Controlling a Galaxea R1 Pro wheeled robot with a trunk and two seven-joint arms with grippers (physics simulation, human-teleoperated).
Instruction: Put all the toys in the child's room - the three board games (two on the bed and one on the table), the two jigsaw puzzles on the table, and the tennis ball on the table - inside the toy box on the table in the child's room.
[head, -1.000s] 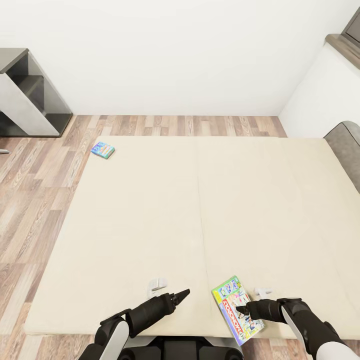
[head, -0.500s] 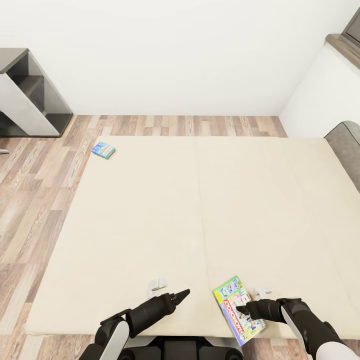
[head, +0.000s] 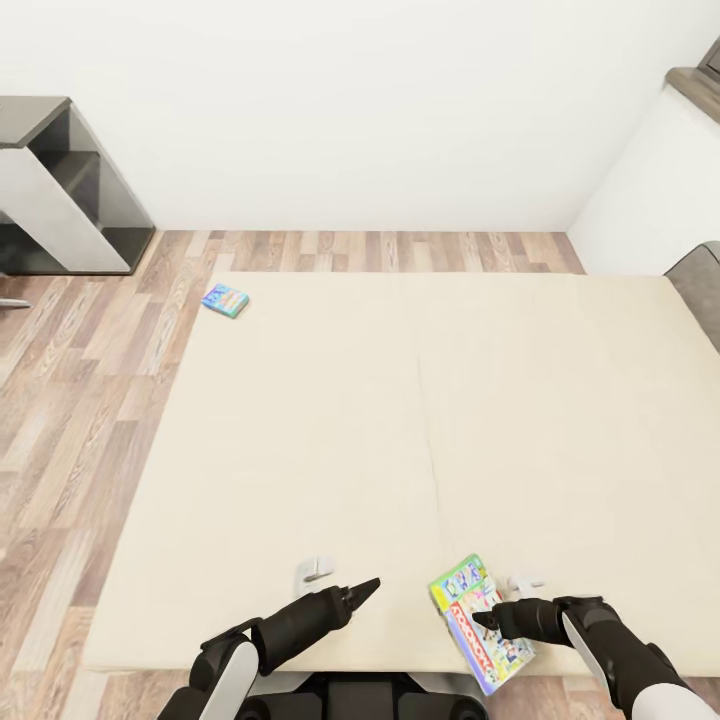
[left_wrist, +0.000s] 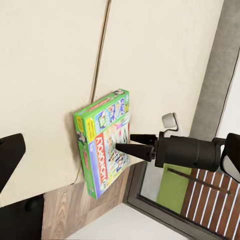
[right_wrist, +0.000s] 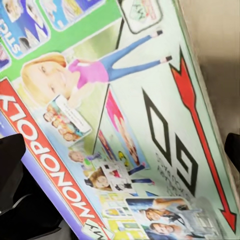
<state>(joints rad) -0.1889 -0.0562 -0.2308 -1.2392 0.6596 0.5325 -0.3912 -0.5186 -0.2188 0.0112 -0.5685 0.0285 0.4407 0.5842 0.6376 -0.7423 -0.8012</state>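
Monopoly box (head: 480, 622) overhangs the bed (head: 420, 400) edge under the right gripper (head: 484, 619), whose jaw state I cannot tell; a careless push could tip it to the floor. Left gripper (head: 372, 583) looks open.

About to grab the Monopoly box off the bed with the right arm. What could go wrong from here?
1. The Monopoly box lies flat at the bed's near edge, part of it over the edge; a push from the right gripper above it could tip it off.
2. Being flat, it gives the fingers little to pinch.
3. The small blue game sits at the far corner, likely out of reach.
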